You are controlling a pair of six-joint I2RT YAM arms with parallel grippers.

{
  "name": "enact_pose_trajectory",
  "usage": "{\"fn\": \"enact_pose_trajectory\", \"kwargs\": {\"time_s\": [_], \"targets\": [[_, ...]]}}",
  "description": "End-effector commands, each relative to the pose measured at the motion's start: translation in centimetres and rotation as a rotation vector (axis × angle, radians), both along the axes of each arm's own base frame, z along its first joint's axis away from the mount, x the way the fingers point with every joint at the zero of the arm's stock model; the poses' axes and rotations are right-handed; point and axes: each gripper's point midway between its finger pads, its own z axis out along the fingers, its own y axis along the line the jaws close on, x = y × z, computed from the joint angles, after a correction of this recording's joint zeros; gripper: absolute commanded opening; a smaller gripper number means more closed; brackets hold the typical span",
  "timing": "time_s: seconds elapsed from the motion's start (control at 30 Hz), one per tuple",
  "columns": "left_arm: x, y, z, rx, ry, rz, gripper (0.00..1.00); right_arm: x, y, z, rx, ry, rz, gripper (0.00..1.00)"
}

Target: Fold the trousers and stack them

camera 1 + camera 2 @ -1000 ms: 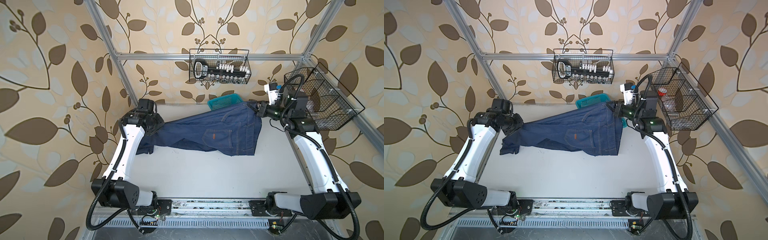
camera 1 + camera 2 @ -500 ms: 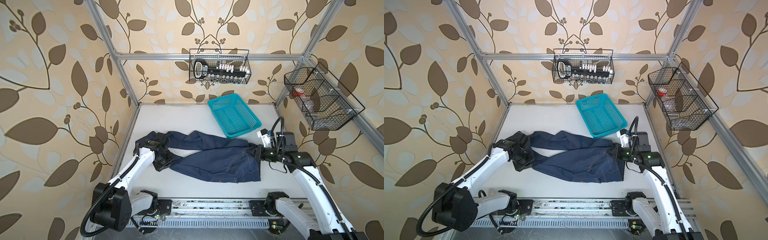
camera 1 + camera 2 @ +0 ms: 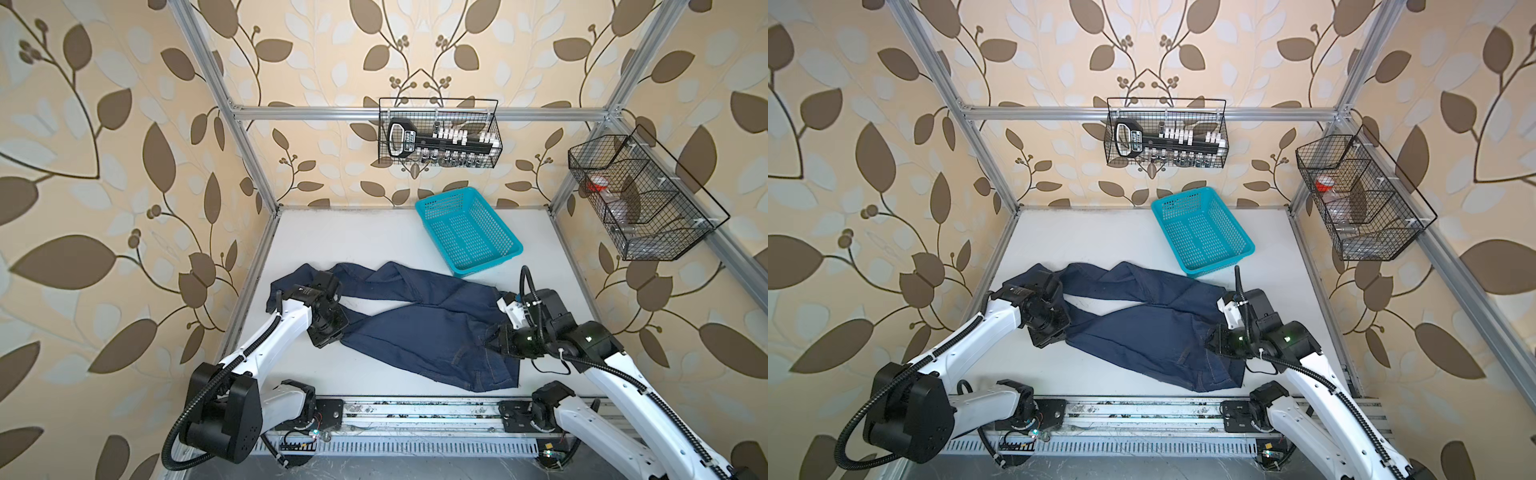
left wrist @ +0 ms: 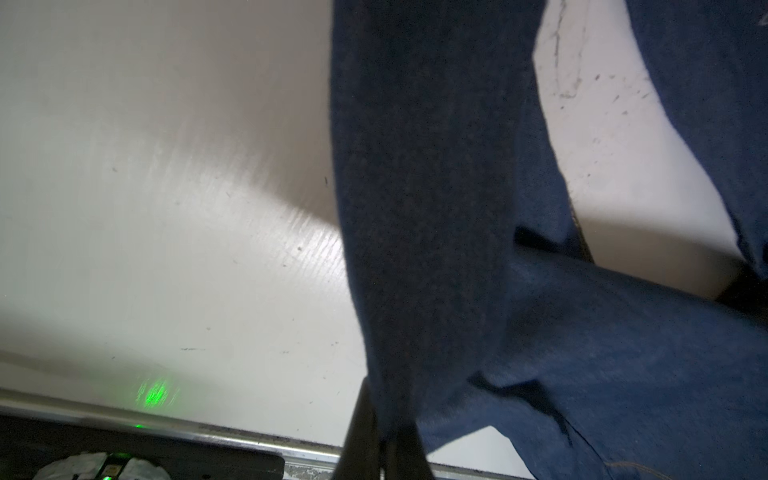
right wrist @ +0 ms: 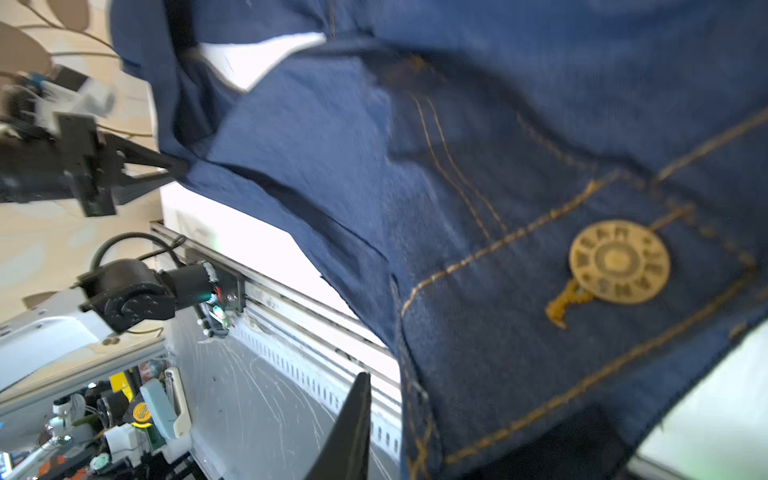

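Nothing properly readable tbh. The brass button (image 5: 619, 262) on the trousers (image 5: 311, 145) has raised letters round its rim, too blurry to make out. White label (image 3: 409, 137) on the black tool (image 3: 453, 146) in the wire basket (image 3: 492, 120): too small.

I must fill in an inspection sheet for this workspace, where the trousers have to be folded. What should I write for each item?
Surface: white table, with small dark marks, nothing spilled.
Job's things: trousers lying unfolded, legs spread toward the left, waist at the right.
Clutter: turquoise basket at the back of the table, empty.
End effectors: left end effector shut on the trousers, at a leg; right end effector at the waist, grip not clear.
Cables: black cable looping above the right wrist; ribbed hose at the left arm's base.
Surroundings: metal frame, two wire baskets holding small items, leaf wallpaper.
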Motion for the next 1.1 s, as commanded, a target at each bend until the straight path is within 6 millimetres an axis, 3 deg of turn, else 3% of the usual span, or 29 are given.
{"fn": "enact_pose_trajectory", "kwargs": {"time_s": [0.0, 0.17, 0.33, 0.37, 0.4, 0.43, 0.47, 0.6, 0.67, 0.77, 0.93, 1.07], "targets": [[-0.1, -0.1, 1.6, -0.002, -0.024, -0.028, 0.08, -1.9, -2.2, -2.1, -0.13, 0.083, -0.121, 0.25], [0.3, 0.6, 3.6, 0.044, -0.053, -0.06, 0.25, -3.6, -3.3, -2.8, -0.209, 0.099, -0.174, 0.3], [1.0, 1.7, 5.5, 0.111, -0.088, -0.07, 0.4, -3.9, -4.2, -2.2, -0.252, 0.091, -0.202, 0.37], [1.7, 2.4, 6.5, 0.15, -0.106, -0.084, 0.47, -3.2, -4.1, -1.1, -0.25, 0.057, -0.206, 0.37], [2.4, 2.9, 7.2, 0.174, -0.122, -0.092, 0.54, -0.5, -3.2, 2.4, -0.245, -0.063, -0.2, 0.39], [2.9, 3.4, 7.6, 0.191, -0.126, -0.086, 0.65, 0.4, -3.0, 3.6, -0.254, -0.104, -0.194, 0.41], [3.6, 4.0, 8.0, 0.201, -0.133, -0.082, 0.68, 1.6, -2.6, 4.8, -0.265, -0.151, -0.186, 0.44], [6.7, 7.3, 9.0, 0.2, -0.175, 0.012, 0.76, 4.1, -2.3, 5.9, -0.326, -0.22, -0.206, 0.61], [8.4, 8.6, 9.0, 0.206, -0.183, 0.034, 0.76, 4.9, -2.4, 5.5, -0.318, -0.241, -0.241, 0.62], [10.7, 9.5, 8.6, 0.218, -0.167, 0.035, 0.78, 6.6, -0.8, 3.9, -0.224, -0.23, -0.248, 0.6], [13.6, 7.8, 6.3, 0.138, -0.125, -0.018, 0.81, 8.1, -1.9, -0.5, -0.226, -0.167, -0.309, 0.61], [15.0, 6.2, 5.2, 0.169, -0.101, -0.091, 0.8, 7.3, -2.2, -4.4, -0.24, -0.09, -0.309, 0.61]]}}
